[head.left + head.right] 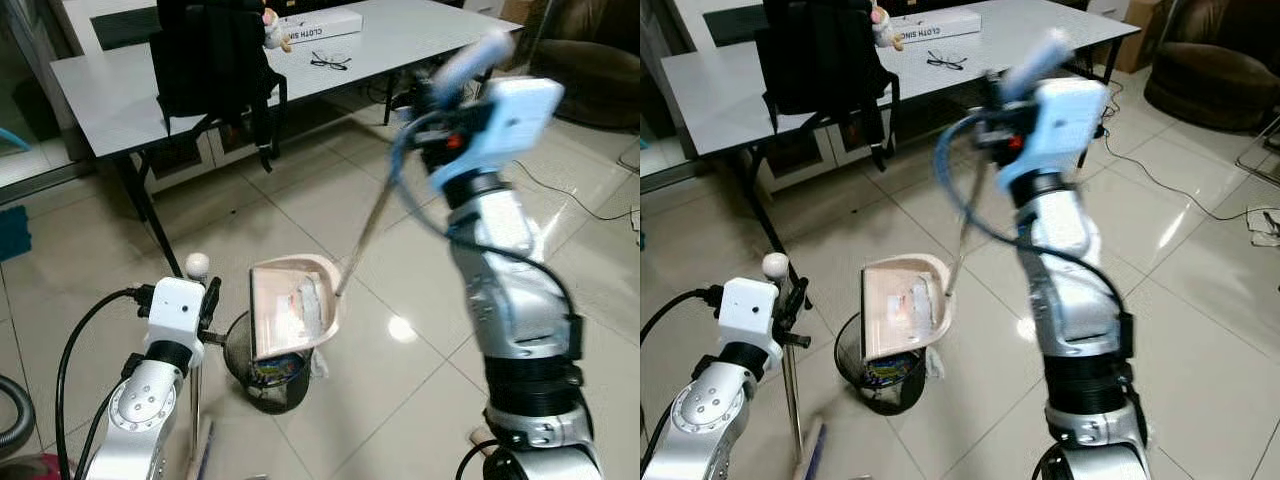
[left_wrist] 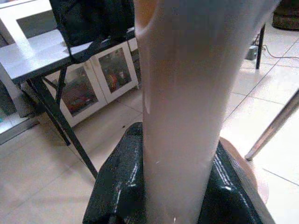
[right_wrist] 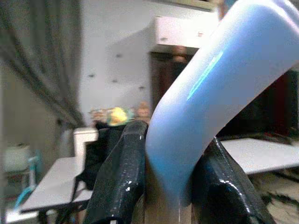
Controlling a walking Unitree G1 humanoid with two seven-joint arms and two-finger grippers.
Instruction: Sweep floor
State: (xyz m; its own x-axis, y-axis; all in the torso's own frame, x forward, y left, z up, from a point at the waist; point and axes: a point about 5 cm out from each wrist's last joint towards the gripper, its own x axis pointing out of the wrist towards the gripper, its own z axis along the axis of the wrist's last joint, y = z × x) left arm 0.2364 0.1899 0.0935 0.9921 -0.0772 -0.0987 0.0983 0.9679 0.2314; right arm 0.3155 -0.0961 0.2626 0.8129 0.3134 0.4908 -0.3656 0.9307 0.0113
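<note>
A pinkish dustpan [image 1: 290,305] is tipped over a black mesh bin [image 1: 265,385], with scraps of paper lying in its pan. Its metal shaft [image 1: 365,235] rises to a light blue grip [image 3: 205,93], and my raised right gripper [image 1: 445,100] is shut on that grip, black fingers [image 3: 119,182] pressed on either side. Low on the left, my left gripper [image 1: 208,305] is shut on the broom handle [image 2: 182,93], a cream grip topped by a white knob [image 1: 197,265]. The broom's pole [image 1: 194,410] runs down to the floor beside the bin.
A grey table [image 1: 110,90] stands behind, carrying a black backpack [image 1: 210,60], glasses [image 1: 330,62] and a white box [image 1: 320,25]. Its dark leg [image 1: 150,210] is close to my left arm. A brown armchair [image 1: 1210,70] and floor cables [image 1: 1160,185] lie to the right.
</note>
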